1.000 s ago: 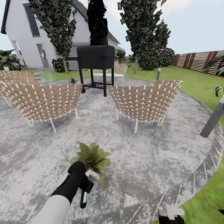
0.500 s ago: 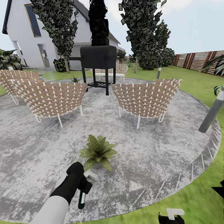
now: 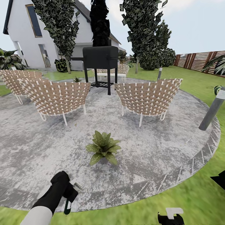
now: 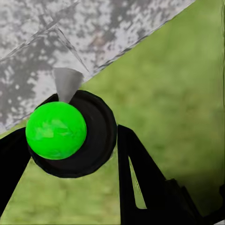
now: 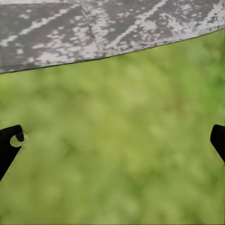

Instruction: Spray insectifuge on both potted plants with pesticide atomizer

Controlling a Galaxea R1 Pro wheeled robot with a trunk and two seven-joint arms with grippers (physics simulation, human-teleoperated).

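One potted plant, a low rosette of pointed green leaves, stands on the round stone patio. My left gripper is near the patio's front edge, short of the plant and to its left, shut on the pesticide atomizer. In the left wrist view the atomizer is a dark round body with a bright green spot, between black fingers. My right gripper hangs over grass with its jaws wide apart, empty. A second small leafy plant shows far back near the grill.
Three woven chairs stand beyond the plant, with a black grill behind them. A grey post leans at the patio's right edge. Lawn surrounds the patio, and a wooden fence runs at far right.
The whole view has drawn back, so the camera moved: the plant now sits farther up the picture. My left gripper, still holding the atomizer, is lower, further left and well apart from the plant.
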